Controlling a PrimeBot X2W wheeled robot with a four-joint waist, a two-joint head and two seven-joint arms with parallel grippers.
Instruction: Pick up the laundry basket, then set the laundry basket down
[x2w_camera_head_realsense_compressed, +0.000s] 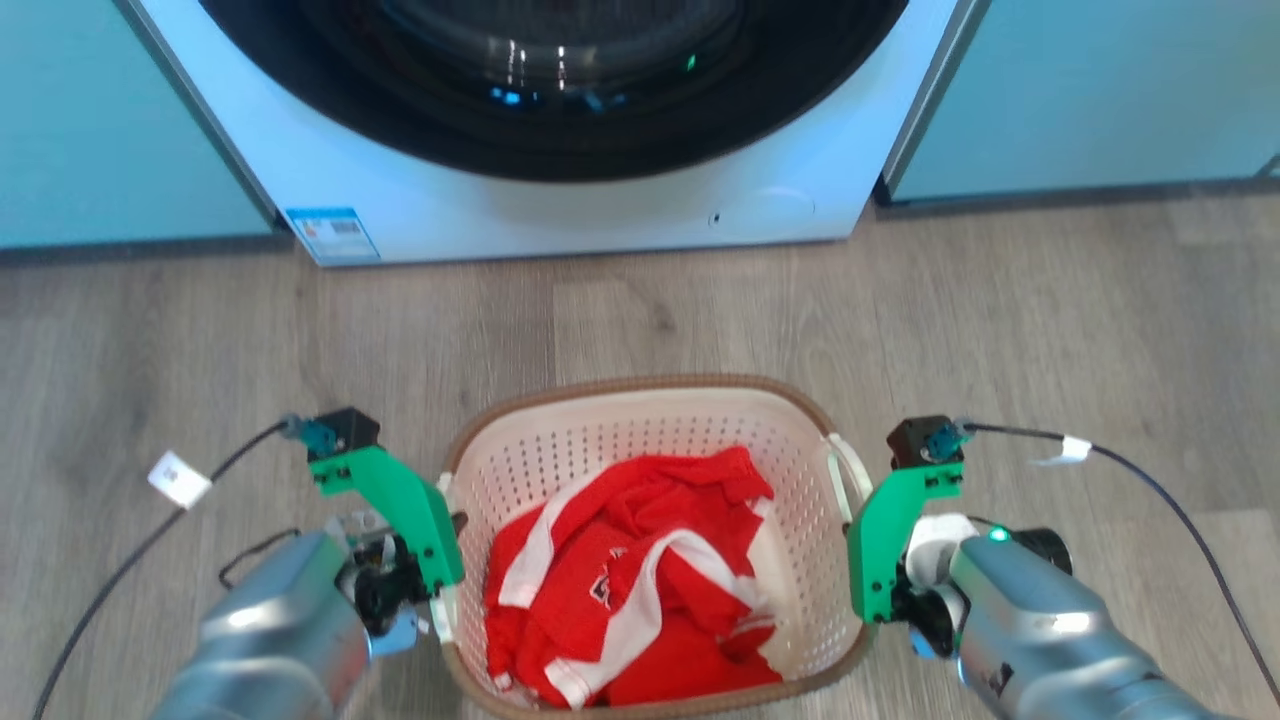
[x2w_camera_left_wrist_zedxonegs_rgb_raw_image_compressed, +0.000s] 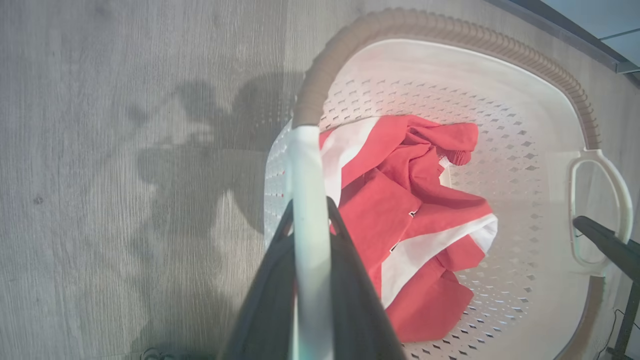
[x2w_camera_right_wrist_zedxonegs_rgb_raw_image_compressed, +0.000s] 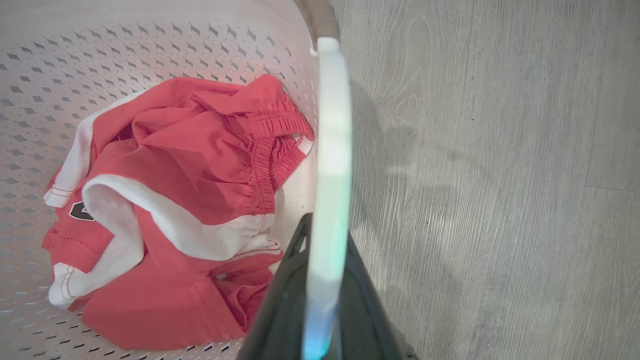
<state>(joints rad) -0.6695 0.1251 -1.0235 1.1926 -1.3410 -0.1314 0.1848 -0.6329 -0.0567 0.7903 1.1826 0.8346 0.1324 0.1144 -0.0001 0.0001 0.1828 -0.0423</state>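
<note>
The left fingers (x2w_camera_left_wrist_zedxonegs_rgb_raw_image_compressed: 336, 227) are clamped on the laundry basket's white left handle (x2w_camera_left_wrist_zedxonegs_rgb_raw_image_compressed: 307, 165), one dark finger on each side of the bar. The right fingers (x2w_camera_right_wrist_zedxonegs_rgb_raw_image_compressed: 295, 265) grip the white right handle (x2w_camera_right_wrist_zedxonegs_rgb_raw_image_compressed: 332, 125) the same way.

The laundry basket (x2w_camera_head_realsense_compressed: 640, 385) hangs or sits directly between the two pairs of fingers, so the line from handle to handle runs straight from one grip to the other. Its mouth faces up and its brown rim looks level. Whether that handle line is the long or the short axis cannot be told, nor whether the base touches the floor. Inward of both grips, crumpled red and white clothes (x2w_camera_head_realsense_compressed: 640, 580) lie on the perforated bottom, well below the rim. From the left wrist, one of the other arm's fingers (x2w_camera_left_wrist_zedxonegs_rgb_raw_image_compressed: 605, 242) shows at the far handle.

Outward of each grip is bare grey wood floor (x2w_camera_head_realsense_compressed: 700, 310), crossed only by a thin dark cable (x2w_camera_head_realsense_compressed: 1170, 500) trailing from the right wrist and another from the left, each with a white tag. Ahead of the fingers, beyond the far rim, a strip of open floor separates the basket from a white washing machine (x2w_camera_head_realsense_compressed: 560, 215) with a dark round door. Pale teal panels (x2w_camera_head_realsense_compressed: 120, 120) flank the machine on both sides.
</note>
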